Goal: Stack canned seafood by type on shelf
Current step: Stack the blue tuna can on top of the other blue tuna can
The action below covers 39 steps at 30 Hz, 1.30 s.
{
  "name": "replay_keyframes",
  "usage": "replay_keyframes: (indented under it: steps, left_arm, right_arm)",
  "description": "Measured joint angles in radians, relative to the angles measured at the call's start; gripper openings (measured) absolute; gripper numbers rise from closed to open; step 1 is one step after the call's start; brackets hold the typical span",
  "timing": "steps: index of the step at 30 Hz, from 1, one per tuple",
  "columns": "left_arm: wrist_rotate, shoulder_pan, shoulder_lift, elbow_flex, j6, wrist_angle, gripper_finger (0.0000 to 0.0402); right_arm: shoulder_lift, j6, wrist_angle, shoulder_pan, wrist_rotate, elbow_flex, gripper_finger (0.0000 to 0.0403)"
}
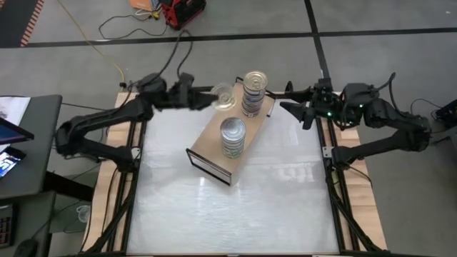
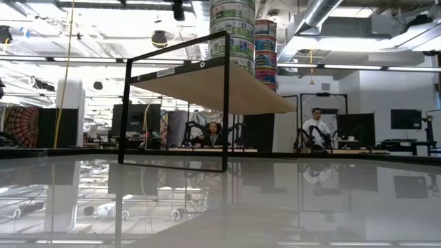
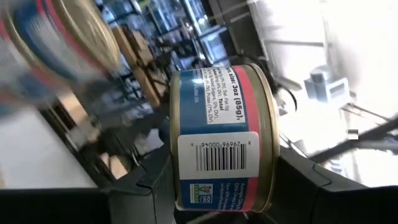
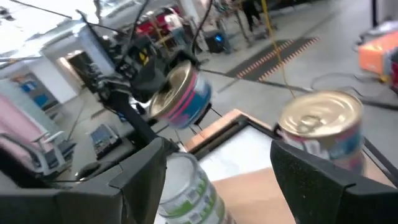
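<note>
Tins were mostly sorted already, from what you could see. The shelf point(image 1: 214, 146) sat near the middle of the table point(image 1: 235, 214), angled so its dark-edged end pointed toward 7 o'clock. On its flat top stood two stacks: a silver-lidded stack point(image 1: 233, 135) around the middle, and a gold-lidded stack point(image 1: 254, 91) at the 1 o'clock end, right by the corner.

One more gold-lidded tin point(image 3: 221, 140) with a blue and pink label was in the air, pinched between the fingers of your left gripper point(image 1: 202, 96), roughly upright just off the shelf's 11 o'clock edge. I'd guess that was the last one, or close to it, since no loose tins showed on the table.

Your right gripper point(image 1: 300, 111) hung spread and empty off the shelf at about 2 o'clock, near the gold stack but not touching it.

Room-wise, the gold stack was tall and hugged the corner, so a sideways bump could have tipped it off the edge. Coming in from above looked clear. Everything toward 6 o'clock was open tabletop, with wooden rails on both sides.
</note>
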Motion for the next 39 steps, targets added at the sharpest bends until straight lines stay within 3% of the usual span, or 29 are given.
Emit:
replay_keyframes:
  steps: [9, 17, 23, 30, 39]
  left_arm:
    - [0.176, 0.139, 0.235, 0.302, -0.029, -0.026, 0.0188]
    - [0.286, 0.211, 0.402, 0.511, 0.01, -0.166, 0.0188]
    - [0.325, 0.241, 0.477, 0.585, 0.015, -0.215, 0.0188]
    - [0.338, 0.215, 0.544, 0.642, 0.008, -0.214, 0.0188]
    - [0.297, 0.187, 0.547, 0.659, 0.092, -0.334, 0.0188]
  right_arm:
    - [0.013, 0.008, -0.014, -0.098, -0.004, 0.0, 0.0311]
    - [0.065, 0.011, 0.038, -0.281, -0.073, 0.0, 0.0311]
    - [0.111, 0.011, 0.076, -0.354, -0.088, 0.0, 0.0311]
    - [0.158, 0.019, 0.07, -0.502, -0.275, 0.0, 0.0311]
    - [0.158, -0.007, 0.096, -0.581, -0.309, 0.0, 0.0311]
